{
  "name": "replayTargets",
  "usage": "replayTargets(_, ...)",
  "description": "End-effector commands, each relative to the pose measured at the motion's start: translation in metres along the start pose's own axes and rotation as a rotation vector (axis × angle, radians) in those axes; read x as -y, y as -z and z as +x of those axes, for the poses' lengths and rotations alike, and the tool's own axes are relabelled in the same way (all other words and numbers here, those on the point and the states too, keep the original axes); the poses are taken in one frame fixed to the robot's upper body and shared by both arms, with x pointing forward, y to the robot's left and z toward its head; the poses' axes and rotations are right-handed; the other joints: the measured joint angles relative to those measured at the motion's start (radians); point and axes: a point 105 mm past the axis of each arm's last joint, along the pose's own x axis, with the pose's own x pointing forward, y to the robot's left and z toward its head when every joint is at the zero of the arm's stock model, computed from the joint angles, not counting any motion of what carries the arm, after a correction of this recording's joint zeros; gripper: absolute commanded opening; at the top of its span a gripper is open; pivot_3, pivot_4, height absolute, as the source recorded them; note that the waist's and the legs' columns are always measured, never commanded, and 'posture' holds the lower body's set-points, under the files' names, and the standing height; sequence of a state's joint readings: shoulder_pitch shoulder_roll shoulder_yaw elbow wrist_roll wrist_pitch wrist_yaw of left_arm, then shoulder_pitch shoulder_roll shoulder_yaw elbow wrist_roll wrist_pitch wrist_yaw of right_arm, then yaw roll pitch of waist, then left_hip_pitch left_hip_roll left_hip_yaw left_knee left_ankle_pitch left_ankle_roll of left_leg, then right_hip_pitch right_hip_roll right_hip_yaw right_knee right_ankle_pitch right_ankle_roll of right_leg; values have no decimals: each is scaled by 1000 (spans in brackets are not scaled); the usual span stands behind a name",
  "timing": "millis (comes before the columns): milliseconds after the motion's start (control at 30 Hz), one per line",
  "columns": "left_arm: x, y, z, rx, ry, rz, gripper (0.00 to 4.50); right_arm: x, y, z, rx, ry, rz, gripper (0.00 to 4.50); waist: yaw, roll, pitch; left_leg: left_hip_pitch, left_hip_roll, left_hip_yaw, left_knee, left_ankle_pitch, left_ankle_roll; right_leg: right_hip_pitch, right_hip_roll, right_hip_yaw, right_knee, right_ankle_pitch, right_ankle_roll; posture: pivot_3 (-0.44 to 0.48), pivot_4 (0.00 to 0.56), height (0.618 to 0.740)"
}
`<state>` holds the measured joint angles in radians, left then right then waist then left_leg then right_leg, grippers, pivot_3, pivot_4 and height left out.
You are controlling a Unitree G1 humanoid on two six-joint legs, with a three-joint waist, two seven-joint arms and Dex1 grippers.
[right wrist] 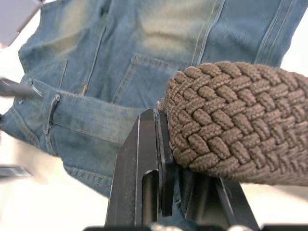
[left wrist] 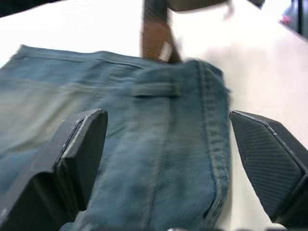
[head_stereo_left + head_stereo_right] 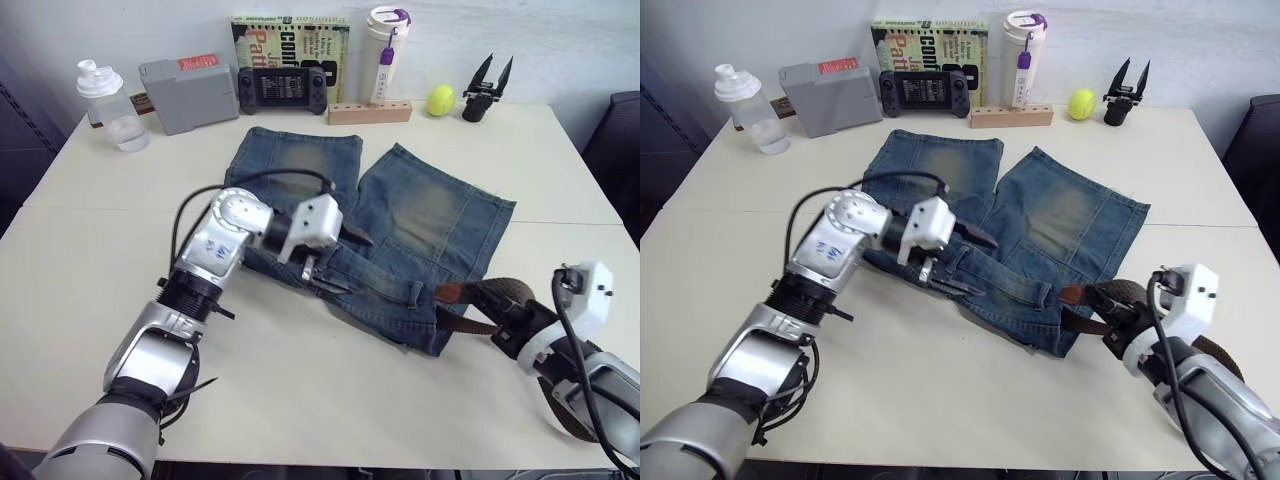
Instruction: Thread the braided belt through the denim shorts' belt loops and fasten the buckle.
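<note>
The denim shorts (image 3: 400, 215) lie flat mid-table, waistband (image 3: 385, 290) toward me. My left gripper (image 3: 345, 263) is open, its fingers (image 2: 82, 154) straddling the waistband, with a belt loop (image 2: 156, 89) just beyond them. At the waistband's right end my right gripper (image 3: 505, 318) is shut on the braided belt (image 1: 231, 130). The belt's tan tip (image 3: 449, 293) rests at the shorts' edge near another belt loop (image 3: 415, 293). The rest of the belt curls back under my right arm (image 3: 565, 420). The buckle is out of view.
Along the table's far edge stand a clear bottle (image 3: 110, 105), a grey box (image 3: 185, 92), a game controller (image 3: 282, 88), a book (image 3: 290, 45), a white tumbler (image 3: 385, 45), a wooden block (image 3: 368, 112), a tennis ball (image 3: 440, 100) and a black spare gripper (image 3: 487, 90).
</note>
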<state>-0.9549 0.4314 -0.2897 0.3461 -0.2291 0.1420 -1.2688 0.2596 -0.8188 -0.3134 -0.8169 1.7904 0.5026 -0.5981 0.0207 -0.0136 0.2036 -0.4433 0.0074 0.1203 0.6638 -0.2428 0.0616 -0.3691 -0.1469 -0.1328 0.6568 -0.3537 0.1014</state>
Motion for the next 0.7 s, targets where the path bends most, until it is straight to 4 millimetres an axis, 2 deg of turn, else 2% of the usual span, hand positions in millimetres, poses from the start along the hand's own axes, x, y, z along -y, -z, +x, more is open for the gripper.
replayTargets(33, -9, -10, -11, -7, -80, 21, 4476, 2, 4, 5, -11, 22, 54, 0, 1, 0, 0, 0, 0, 0, 0, 0, 0, 0, 0, 0, 0, 0, 0, 0, 150, 694)
replayTargets(300, 1, -5, -17, -15, -140, -35, 4476, 20, 25, 23, -57, 94, 158, 0, 1, 0, 0, 0, -1, -1, 0, 0, 0, 1, 0, 0, 1, 0, 0, 0, 150, 694)
replayTargets(467, 7, -6, -20, -11, -178, -74, 4476, 5, 27, 41, -52, 6, 214, 0, -1, -1, -1, 1, 0, -1, 0, 0, 0, 1, 1, 0, 1, 0, 0, 0, 150, 694)
replayTargets(700, 12, -6, -20, -21, -203, -106, 4476, -6, 41, 64, -88, -61, 221, 0, -10, -1, -1, 1, 1, 0, -1, 1, -1, 0, 2, 1, 2, 0, -1, 0, 150, 694)
